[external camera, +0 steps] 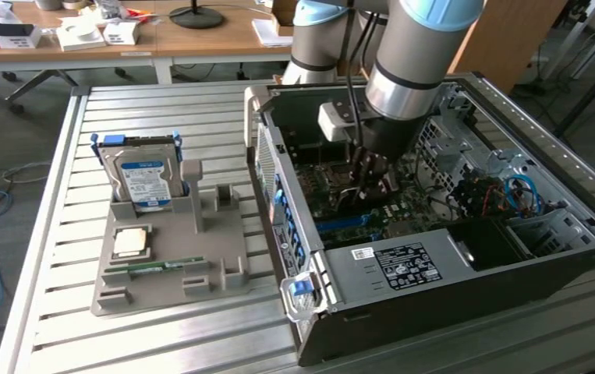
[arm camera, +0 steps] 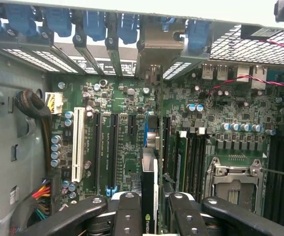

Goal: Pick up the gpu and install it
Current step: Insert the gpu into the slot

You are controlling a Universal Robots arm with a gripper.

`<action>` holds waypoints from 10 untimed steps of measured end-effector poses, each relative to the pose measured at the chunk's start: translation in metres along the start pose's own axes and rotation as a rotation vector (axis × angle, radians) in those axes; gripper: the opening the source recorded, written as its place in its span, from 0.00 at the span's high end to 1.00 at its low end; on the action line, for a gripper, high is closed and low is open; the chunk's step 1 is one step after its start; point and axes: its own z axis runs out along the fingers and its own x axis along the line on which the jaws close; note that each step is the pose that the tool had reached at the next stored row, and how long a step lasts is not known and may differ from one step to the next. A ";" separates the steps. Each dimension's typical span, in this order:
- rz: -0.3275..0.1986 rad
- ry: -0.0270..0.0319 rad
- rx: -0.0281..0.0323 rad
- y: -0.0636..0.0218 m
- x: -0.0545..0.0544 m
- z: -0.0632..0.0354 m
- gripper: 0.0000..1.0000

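Black gpu (arm camera: 148, 189) stands edge-on in the end effector (arm camera: 154, 199), whose fingers are closed against both faces. Card is over the green motherboard (arm camera: 127, 123), inside the open computer case (external camera: 453, 312).

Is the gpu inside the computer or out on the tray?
Inside: gripper holds gpu edge-down over the motherboard. Seated? Cannot tell.

arm: silver-grey cylindrical metal arm (external camera: 409, 74), smooth tube links
joint caps: light blue rounded plastic joint caps (external camera: 437, 12)
cable: thin black cable (external camera: 352, 62) clipped along the lower link
wrist box: small off-white rounded wrist box (external camera: 337, 121)
gripper: black metal gripper (external camera: 372, 183), jointed linkage bars
fingers: matte black fingers (arm camera: 128, 211), round silver screw heads on each link
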 end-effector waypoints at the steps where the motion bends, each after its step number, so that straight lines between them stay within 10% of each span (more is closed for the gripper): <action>1: 0.000 0.0000 0.0000 0.0002 0.000 0.0003 0.74; 10: 0.000 0.0003 0.0000 0.0011 0.000 0.0019 0.74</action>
